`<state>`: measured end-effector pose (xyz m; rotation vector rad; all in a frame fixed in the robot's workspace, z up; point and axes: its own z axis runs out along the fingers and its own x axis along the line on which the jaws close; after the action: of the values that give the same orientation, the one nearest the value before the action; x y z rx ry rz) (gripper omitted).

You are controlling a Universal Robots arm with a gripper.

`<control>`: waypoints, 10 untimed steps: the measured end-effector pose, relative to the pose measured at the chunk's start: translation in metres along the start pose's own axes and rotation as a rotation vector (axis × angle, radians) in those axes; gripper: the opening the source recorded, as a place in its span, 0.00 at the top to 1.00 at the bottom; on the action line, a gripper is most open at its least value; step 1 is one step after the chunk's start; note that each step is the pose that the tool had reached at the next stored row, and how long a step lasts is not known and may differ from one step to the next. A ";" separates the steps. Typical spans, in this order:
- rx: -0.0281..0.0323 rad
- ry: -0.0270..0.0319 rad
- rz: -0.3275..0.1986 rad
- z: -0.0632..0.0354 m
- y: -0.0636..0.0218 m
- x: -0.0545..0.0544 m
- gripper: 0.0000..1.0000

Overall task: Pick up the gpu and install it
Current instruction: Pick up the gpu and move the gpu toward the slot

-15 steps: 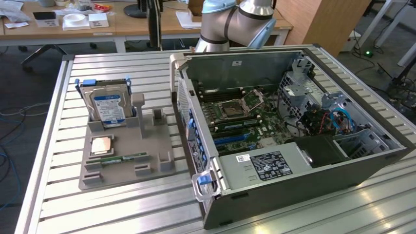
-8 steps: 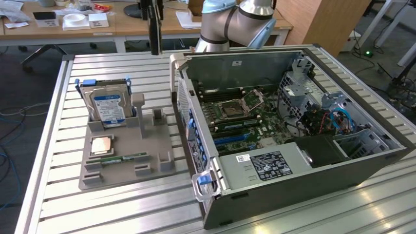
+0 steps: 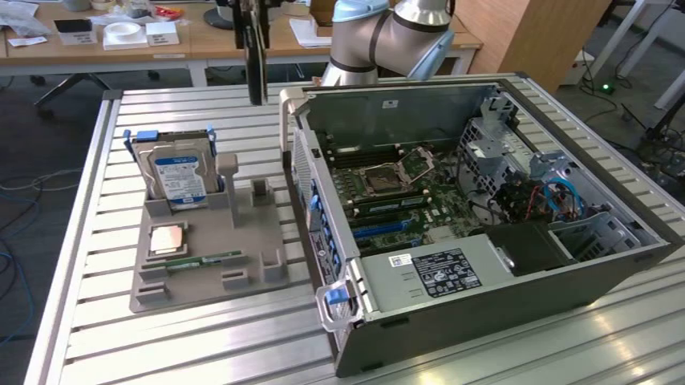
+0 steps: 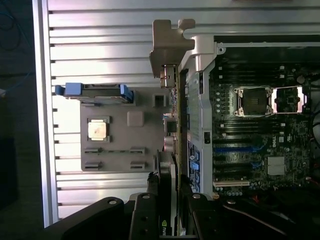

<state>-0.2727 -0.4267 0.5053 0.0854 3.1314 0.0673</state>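
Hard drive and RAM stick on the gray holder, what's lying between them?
A square metal-topped chip lies flat on the holder between the upright hard drive and the RAM stick; the exterior view shows this.

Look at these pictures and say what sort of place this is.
Likely a robotics lab or workshop: a robot arm behind an open computer case on a slatted metal table, a grey fixture holding a hard drive, and cluttered desks beyond.
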 end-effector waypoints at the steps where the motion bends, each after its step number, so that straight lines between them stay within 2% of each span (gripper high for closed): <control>1: 0.0000 0.0000 0.000 0.0018 -0.0001 0.000 0.73; 10: 0.0000 0.0001 0.000 0.0180 -0.0008 0.001 0.73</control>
<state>-0.2735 -0.4267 0.4873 0.0854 3.1314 0.0672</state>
